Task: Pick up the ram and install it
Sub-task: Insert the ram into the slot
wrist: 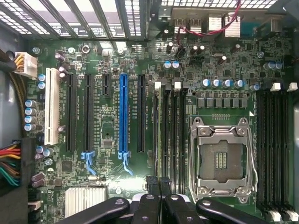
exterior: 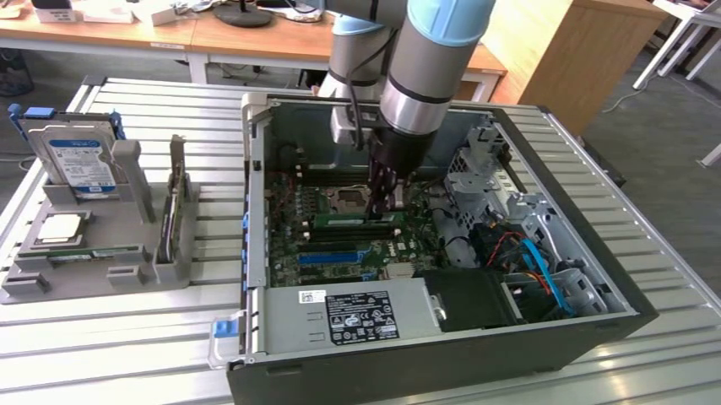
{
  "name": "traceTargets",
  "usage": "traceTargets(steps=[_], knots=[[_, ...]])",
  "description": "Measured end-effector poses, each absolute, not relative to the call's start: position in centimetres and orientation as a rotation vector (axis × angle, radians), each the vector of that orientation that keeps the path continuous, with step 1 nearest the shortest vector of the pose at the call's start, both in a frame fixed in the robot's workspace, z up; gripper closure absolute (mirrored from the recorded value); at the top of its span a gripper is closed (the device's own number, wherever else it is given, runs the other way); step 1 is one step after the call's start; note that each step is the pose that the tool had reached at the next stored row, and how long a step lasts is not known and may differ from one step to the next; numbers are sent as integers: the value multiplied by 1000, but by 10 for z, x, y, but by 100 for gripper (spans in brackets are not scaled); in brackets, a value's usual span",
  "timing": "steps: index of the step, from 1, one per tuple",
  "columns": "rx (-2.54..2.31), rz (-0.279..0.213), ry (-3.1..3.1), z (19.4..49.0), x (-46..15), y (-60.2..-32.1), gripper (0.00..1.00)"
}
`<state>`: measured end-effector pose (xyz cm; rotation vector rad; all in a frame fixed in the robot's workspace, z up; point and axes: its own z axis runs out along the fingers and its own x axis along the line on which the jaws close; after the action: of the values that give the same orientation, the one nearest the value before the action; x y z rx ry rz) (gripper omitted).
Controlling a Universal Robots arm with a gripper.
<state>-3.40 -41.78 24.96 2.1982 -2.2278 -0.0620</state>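
Note:
The ram [exterior: 355, 221] is a thin green stick standing on edge in a black memory slot on the motherboard, beside the CPU socket [exterior: 344, 199]. In the wrist view the ram [wrist: 158, 135] runs edge-on along a memory slot left of the CPU socket. My gripper [exterior: 384, 215] reaches down into the open computer case, over the end of the stick toward the exterior view's right. Its fingertips [wrist: 150, 183] are pressed together, so the gripper [wrist: 158, 181] is shut, right at that end of the ram. Whether they touch it is unclear.
The case walls [exterior: 255, 194] and the drive cage [exterior: 485, 181] hem in the arm. The power supply [exterior: 349, 316] and cables [exterior: 535, 261] fill the near side. On the exterior view's left, a grey fixture [exterior: 141, 270] holds a hard drive [exterior: 79, 160], a CPU [exterior: 62, 228] and a card [exterior: 175, 202].

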Motion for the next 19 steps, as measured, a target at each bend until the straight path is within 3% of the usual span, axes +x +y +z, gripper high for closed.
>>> traceTargets(steps=[19], knots=[[2199, -62, -2227, 244, -35, -417, 88]])
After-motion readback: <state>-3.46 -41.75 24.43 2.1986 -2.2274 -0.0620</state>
